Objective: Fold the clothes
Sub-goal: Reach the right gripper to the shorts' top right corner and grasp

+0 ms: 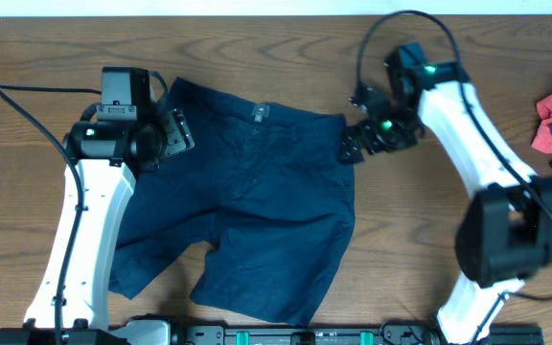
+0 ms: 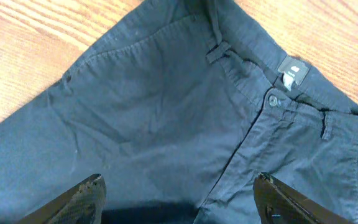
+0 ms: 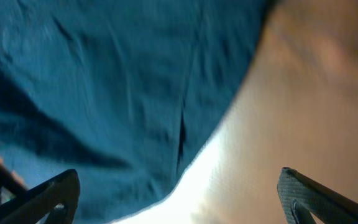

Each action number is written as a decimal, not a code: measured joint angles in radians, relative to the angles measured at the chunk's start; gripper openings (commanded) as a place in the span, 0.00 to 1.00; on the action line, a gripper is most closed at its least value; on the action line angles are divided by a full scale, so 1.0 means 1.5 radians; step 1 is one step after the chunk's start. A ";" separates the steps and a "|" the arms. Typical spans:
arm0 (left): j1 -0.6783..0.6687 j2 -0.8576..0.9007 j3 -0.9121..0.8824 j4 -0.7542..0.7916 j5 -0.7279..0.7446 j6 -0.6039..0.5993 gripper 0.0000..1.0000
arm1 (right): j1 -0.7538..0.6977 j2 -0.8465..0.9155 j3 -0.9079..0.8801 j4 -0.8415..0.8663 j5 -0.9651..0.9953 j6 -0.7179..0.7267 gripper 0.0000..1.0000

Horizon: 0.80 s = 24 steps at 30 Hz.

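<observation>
Shorts (image 1: 247, 211), dark navy, spread flat and unfolded on the tabletop (image 1: 257, 38). The waistband (image 1: 300, 115) is on the side away from the arm bases and both legs point toward them; the button (image 2: 273, 100) and label (image 2: 293, 70) are showing. Left claw (image 2: 180, 202) released and empty, poised near the left end of the waistband with both fingers over cloth; they are well above it, not touching. Right claw (image 3: 182, 196) likewise released and empty, at the shorts' right waistband corner, one finger over cloth and the other over bare wood just past the shorts' edge. Likely hazards, judged from this layout: (a) the right claw, straddling the edge, may clench on too little cloth or none, so that corner slips free in a lift; (b) the left claw, with both fingers over cloth rather than astride an edge, may pinch only the top layer and raise a tent instead of a clean corner; (c) unequal grips would skew the fold line and wrinkle the front; (d) the left arm (image 1: 94, 220) passes over the shorts' left leg, so cloth drawn beneath it could snag or drag the whole garment; (e) a red cloth (image 1: 549, 120), well apart to the shorts' right, matters only if the right arm swings wide.
</observation>
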 measured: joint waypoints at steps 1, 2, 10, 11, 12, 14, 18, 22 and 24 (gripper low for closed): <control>0.000 0.000 0.000 -0.003 0.000 0.000 0.78 | 0.006 0.017 0.021 0.007 0.000 -0.001 0.99; 0.000 0.000 0.000 -0.007 0.000 0.000 0.78 | 0.012 0.032 0.042 0.009 0.000 -0.002 0.99; 0.000 0.000 0.000 -0.026 0.000 0.000 0.78 | 0.013 0.114 0.146 0.041 0.003 -0.006 0.99; 0.000 0.000 0.000 -0.028 0.000 0.000 0.78 | 0.011 0.122 0.148 0.043 0.005 -0.006 0.99; 0.000 0.000 0.000 -0.030 0.000 0.000 0.78 | 0.010 0.129 0.149 0.045 0.007 -0.006 0.99; 0.000 0.000 0.000 -0.031 0.000 0.000 0.78 | 0.009 0.145 0.149 0.046 0.011 -0.006 0.99; 0.000 0.000 0.000 -0.035 0.000 0.000 0.78 | 0.001 0.179 0.149 0.045 0.015 -0.006 0.99; 0.000 0.000 0.000 -0.037 0.000 0.000 0.78 | -0.006 0.208 0.149 0.050 0.016 -0.008 0.99; 0.000 0.000 0.000 -0.038 0.000 0.000 0.78 | -0.006 0.218 0.149 0.059 0.017 -0.012 0.99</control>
